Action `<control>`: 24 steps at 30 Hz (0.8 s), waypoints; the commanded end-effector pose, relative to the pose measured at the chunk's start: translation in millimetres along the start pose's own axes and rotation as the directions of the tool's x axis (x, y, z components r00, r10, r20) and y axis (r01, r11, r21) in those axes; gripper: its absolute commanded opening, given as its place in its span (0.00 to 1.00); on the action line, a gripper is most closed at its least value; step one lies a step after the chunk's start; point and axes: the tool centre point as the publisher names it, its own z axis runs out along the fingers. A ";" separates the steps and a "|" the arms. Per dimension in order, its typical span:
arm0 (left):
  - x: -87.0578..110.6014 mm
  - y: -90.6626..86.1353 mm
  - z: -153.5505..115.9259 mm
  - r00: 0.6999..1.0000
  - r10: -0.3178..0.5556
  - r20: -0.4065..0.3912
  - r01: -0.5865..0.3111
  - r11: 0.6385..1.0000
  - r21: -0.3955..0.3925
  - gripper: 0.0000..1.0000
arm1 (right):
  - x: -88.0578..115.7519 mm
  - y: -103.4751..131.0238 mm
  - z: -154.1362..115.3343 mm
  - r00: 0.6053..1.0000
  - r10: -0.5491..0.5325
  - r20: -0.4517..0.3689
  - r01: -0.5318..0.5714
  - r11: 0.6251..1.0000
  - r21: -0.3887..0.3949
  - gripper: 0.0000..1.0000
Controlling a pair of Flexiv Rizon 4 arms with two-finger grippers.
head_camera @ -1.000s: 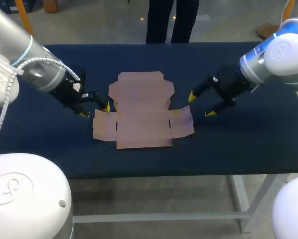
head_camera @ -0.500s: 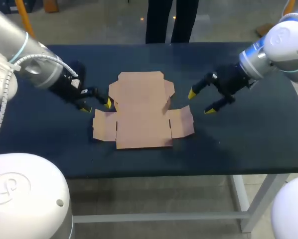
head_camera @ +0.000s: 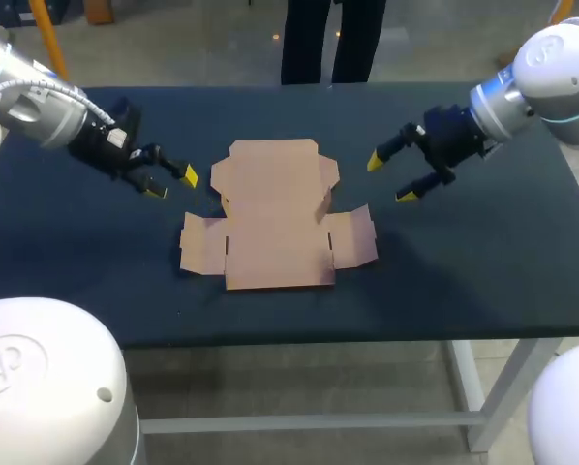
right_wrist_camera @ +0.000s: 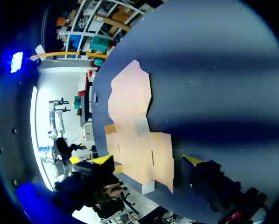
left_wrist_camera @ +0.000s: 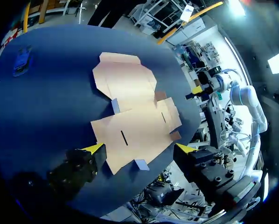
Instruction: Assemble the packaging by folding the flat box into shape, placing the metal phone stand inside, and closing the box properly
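The left pincer (head_camera: pixel 171 183) is held spread, its two yellow tips well apart with nothing between them; it is kept above the desk (head_camera: pixel 464 271), to the left of the flat box (head_camera: pixel 275 218) and level with the box's far half, clear of the cardboard. The right pincer (head_camera: pixel 390 179) is likewise held spread and empty; it is placed to the right of the flat box, near its far right corner, and no contact with the cardboard is made.

The flat box is laid unfolded on the dark blue desk, between the two pincers; its broad panels are spread flat, a lid-like panel is turned to the far side, and a side flap is extended from each side of the near half; the right side flap is seen lifted a little at its outer edge, and a few small tabs are stood up slightly from the sheet.

In the left wrist view the left pincer (left_wrist_camera: pixel 139 149) is seen wide open, and the flat box (left_wrist_camera: pixel 130 107) is found ahead of its fingers; in the right wrist view the right pincer (right_wrist_camera: pixel 147 160) is seen equally wide, and the flat box (right_wrist_camera: pixel 135 135) is found ahead of it, nearer to one finger than to the other.
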 end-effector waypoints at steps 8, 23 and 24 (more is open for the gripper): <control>-18.7 -28.1 6.6 0.998 -0.044 -0.035 0.042 0.997 -0.060 1.00 | -2.2 38.7 39.7 0.997 -0.074 -0.020 0.075 0.995 0.065 1.00; -34.7 -47.8 6.9 0.994 -0.079 -0.072 0.074 0.995 -0.068 1.00 | -4.4 80.7 63.1 0.989 -0.144 -0.038 0.145 0.989 0.005 0.64; -35.5 -49.2 6.7 0.994 -0.080 -0.073 0.075 0.995 -0.068 1.00 | -4.6 83.4 64.8 0.988 -0.146 -0.043 0.146 0.989 0.003 0.64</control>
